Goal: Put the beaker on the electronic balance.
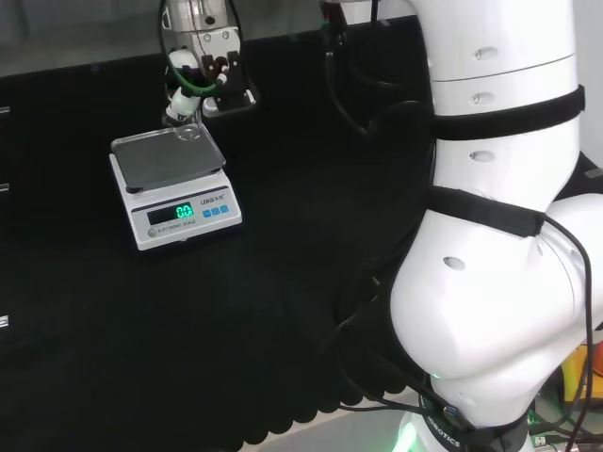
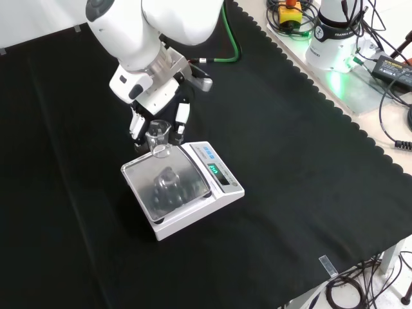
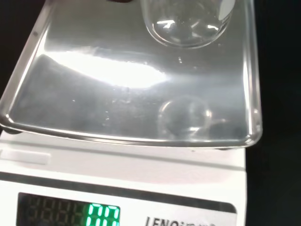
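Hand (image 2: 154, 119) holds beaker (image 2: 158, 138) over balance (image 2: 193, 199).

Lab: balance (image 2: 183, 190), beaker (image 2: 158, 138), cloth-covered bench (image 2: 309, 161)

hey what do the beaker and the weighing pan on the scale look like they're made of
Beaker: clear glass or plastic, hard to say which; the dark cloth and robot hand show through it. Weighing pan: looks like polished metal, probably stainless steel, since it mirrors the beaker and a bright glare.
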